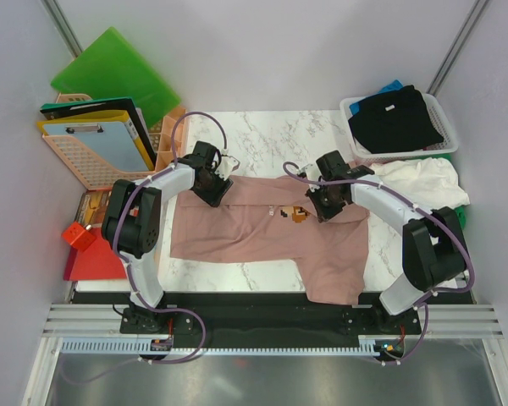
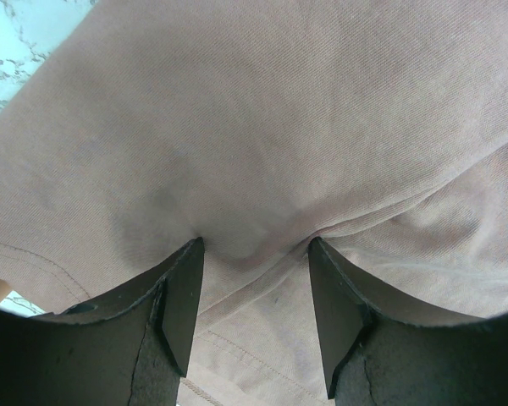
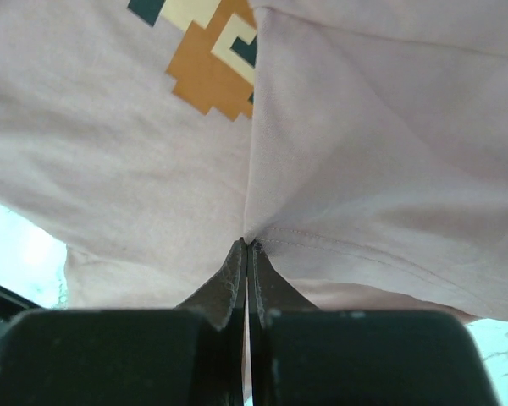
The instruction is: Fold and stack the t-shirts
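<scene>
A dusty pink t-shirt (image 1: 254,224) lies spread across the marble table, one part hanging toward the near right edge. Its pixel print (image 1: 298,215) shows near the middle and again in the right wrist view (image 3: 212,59). My left gripper (image 1: 213,183) rests on the shirt's far left part. Its jaws stand open (image 2: 254,245), tips pressed into the pink cloth (image 2: 262,127), with a soft bulge and a hem between them. My right gripper (image 1: 323,203) is shut (image 3: 248,244) on a pinched fold of the pink cloth (image 3: 364,152) beside a stitched hem.
At the back right, a white basket (image 1: 347,106) holds a black t-shirt (image 1: 398,118) and a bit of blue cloth. A white t-shirt (image 1: 419,179) lies crumpled beside it. On the left are a crate with clipboards (image 1: 76,161), a green folder (image 1: 114,72) and a red folder (image 1: 93,266).
</scene>
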### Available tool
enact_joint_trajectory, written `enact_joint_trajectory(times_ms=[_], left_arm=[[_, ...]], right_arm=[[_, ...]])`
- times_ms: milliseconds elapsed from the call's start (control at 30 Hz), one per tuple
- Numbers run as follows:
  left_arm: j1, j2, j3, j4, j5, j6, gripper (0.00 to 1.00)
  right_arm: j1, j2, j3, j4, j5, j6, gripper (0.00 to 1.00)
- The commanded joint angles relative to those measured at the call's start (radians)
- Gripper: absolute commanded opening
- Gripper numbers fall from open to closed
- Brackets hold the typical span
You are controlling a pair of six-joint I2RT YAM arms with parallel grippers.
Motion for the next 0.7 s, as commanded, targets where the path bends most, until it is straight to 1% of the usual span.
enact_joint_trajectory(times_ms=[0,267,333,367,400,433,500,567,667], left_arm=[[-0.010,0.055,-0.046,-0.088,-0.029,0.054,0.60],[-0.010,0.051,-0.049,-0.088,-0.036,0.054,0.59],[-0.012,0.054,-0.046,-0.090,-0.035,0.054,0.60],[-0.010,0.055,-0.041,-0.090,-0.033,0.054,0.60],[-0.012,0.054,-0.043,-0.090,-0.035,0.054,0.60],[-0.010,0.052,-0.043,-0.090,-0.035,0.054,0.60],[-0.010,0.048,-0.049,-0.090,-0.040,0.055,0.60],[-0.010,0.047,-0.052,-0.091,-0.041,0.058,0.60],[-0.010,0.048,-0.055,-0.091,-0.040,0.055,0.59]], right_arm=[[0.008,-0.038,-0.003,-0.042,-0.066,0.027,0.00],[0.008,-0.090,-0.034,-0.098,-0.111,0.022,0.00],[0.008,-0.084,-0.037,-0.106,-0.109,0.013,0.09],[0.008,-0.076,-0.040,-0.108,-0.100,0.012,0.18],[0.007,-0.075,-0.041,-0.106,-0.096,0.007,0.39],[0.008,-0.076,-0.044,-0.104,-0.094,0.007,0.49],[0.008,-0.097,-0.049,-0.094,-0.084,0.007,0.64],[0.008,-0.116,-0.035,-0.095,-0.062,0.015,0.68],[0.004,-0.148,-0.009,-0.098,0.025,0.015,0.69]])
